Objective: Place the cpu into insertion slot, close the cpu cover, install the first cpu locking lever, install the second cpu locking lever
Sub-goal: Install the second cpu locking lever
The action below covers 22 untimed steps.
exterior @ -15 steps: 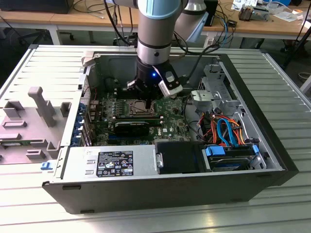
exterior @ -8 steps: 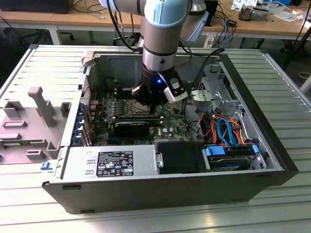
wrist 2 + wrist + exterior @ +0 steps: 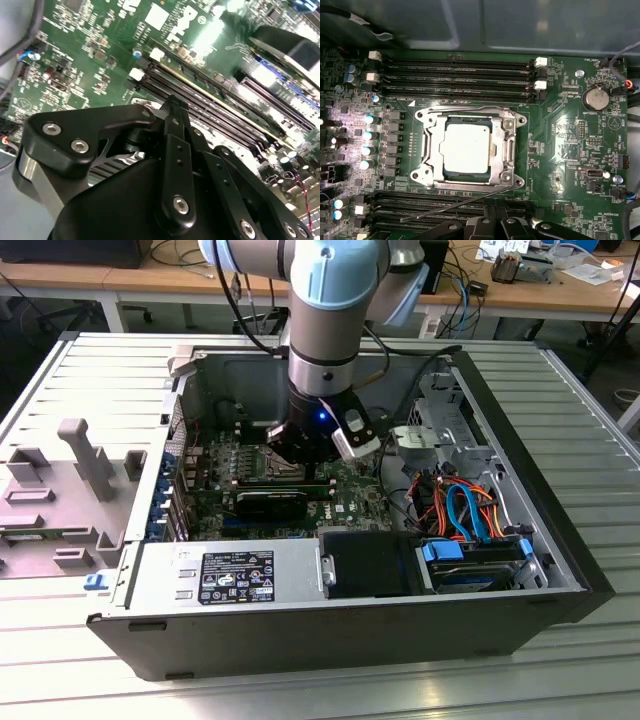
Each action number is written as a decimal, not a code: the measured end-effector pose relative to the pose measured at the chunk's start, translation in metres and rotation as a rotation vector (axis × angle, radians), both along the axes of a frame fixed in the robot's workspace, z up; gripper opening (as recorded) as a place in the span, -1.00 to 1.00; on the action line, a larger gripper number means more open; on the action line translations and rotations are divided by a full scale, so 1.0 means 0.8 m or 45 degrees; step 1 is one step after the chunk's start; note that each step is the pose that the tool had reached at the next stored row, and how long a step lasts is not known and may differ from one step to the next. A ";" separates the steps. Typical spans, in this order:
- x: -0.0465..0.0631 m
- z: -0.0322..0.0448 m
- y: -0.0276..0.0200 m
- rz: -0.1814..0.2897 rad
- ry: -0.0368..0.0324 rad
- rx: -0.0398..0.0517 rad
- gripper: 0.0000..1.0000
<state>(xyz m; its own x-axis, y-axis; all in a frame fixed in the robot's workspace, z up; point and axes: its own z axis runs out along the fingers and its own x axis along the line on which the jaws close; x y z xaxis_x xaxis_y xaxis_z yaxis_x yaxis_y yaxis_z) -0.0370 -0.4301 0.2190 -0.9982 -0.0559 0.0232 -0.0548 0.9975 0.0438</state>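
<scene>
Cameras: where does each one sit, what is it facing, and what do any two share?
Exterior view: off the arm, looking down into the open case; arm and gripper over the board.
First wrist view: on the arm, facing the cpu under its cover; gripper linkage at the edge.
Second wrist view: on the arm, across the gripper at the board.
All share the board.

The cpu [image 3: 466,148] is dull silver-grey, just ahead of the black gripper [image 3: 492,220]. The cpu cover [image 3: 506,145] around it is shiny silver. The board [image 3: 560,125] is green with black memory slots [image 3: 460,75].
</scene>
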 end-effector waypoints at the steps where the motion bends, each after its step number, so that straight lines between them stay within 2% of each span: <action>1: -0.004 0.0000 -0.0003 0.000 -0.0018 0.000 -0.79; 4: -0.014 -0.0005 -0.0003 0.000 -0.0050 0.000 -0.79; 6: -0.015 -0.0010 -0.0009 0.000 -0.0050 0.000 -0.79; 8: -0.014 -0.0011 -0.0045 0.000 -0.0050 0.000 -0.79; 13: 0.001 -0.0012 -0.0094 0.000 -0.0035 0.001 -0.79; 16: 0.003 -0.0011 -0.0084 0.000 -0.0035 0.003 -0.79; 20: 0.005 -0.0013 -0.0018 0.000 -0.0035 0.005 -0.79; 22: 0.005 -0.0019 -0.0005 0.000 -0.0036 0.005 -0.79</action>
<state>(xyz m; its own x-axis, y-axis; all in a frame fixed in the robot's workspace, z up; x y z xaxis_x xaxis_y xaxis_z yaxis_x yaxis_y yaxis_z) -0.0326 -0.4304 0.2175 -0.9982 -0.0562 0.0202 -0.0552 0.9973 0.0476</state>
